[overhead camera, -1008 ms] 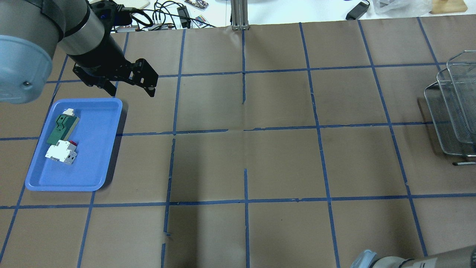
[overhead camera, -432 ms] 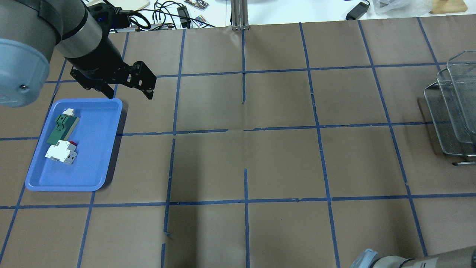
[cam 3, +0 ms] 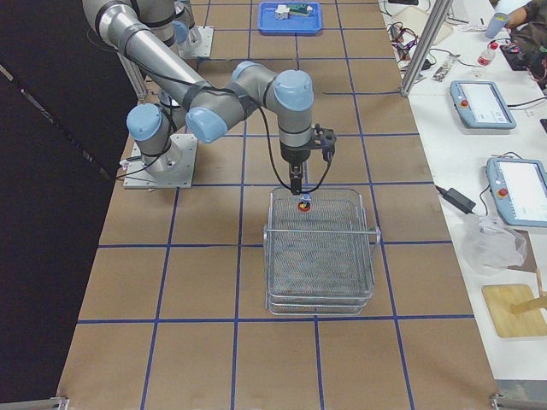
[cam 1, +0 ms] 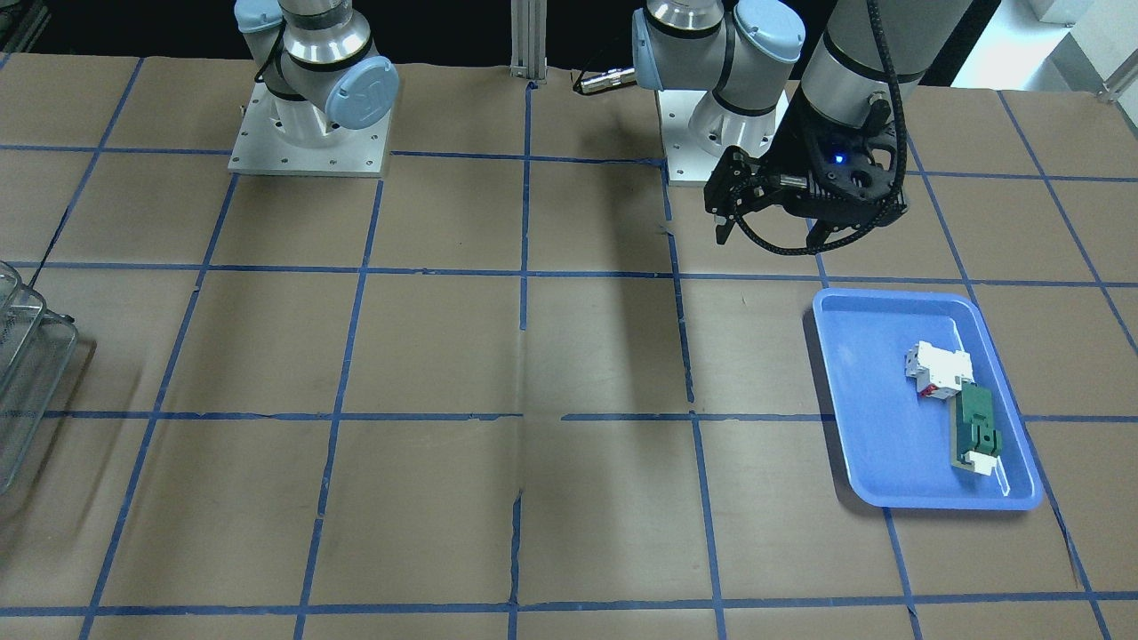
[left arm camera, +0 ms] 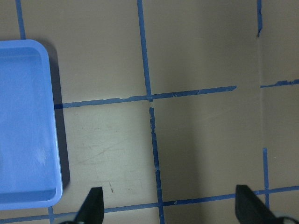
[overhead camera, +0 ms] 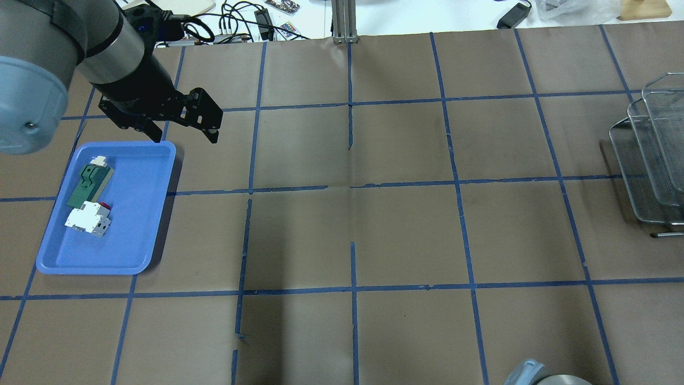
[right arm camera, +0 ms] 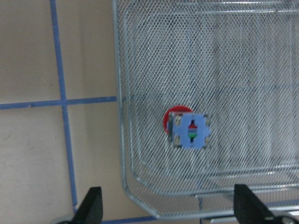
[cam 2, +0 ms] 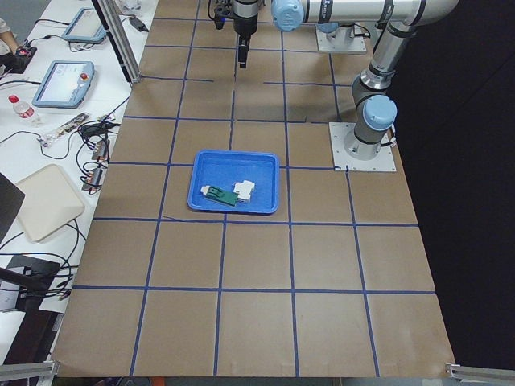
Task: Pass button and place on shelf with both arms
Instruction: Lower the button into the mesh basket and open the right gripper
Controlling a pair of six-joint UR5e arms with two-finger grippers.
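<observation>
The button [right arm camera: 189, 130] lies in the wire-mesh shelf [right arm camera: 120, 140], its bluish block base facing up and the red cap showing behind it; it shows as a red dot in the exterior right view [cam 3: 303, 203]. My right gripper [right arm camera: 168, 207] is open and empty, apart from the button and above it [cam 3: 296, 190]. The shelf stands at the table's right end [overhead camera: 649, 155], [cam 1: 27, 373]. My left gripper [overhead camera: 184, 135] is open and empty, hovering over the table just beyond the blue tray's far right corner [cam 1: 769, 233], [left arm camera: 170, 207].
The blue tray [overhead camera: 133, 235] lies at the left and holds a white-and-red block [overhead camera: 85, 219] and a flat dark-green part [overhead camera: 88, 184]. Cables and devices lie past the far edge [overhead camera: 240, 21]. An aluminium post [overhead camera: 344, 21] stands at the back middle.
My left gripper has stayed close to the tray's corner, still open. The right arm's elbow has sunk lower at the overhead view's bottom edge.
</observation>
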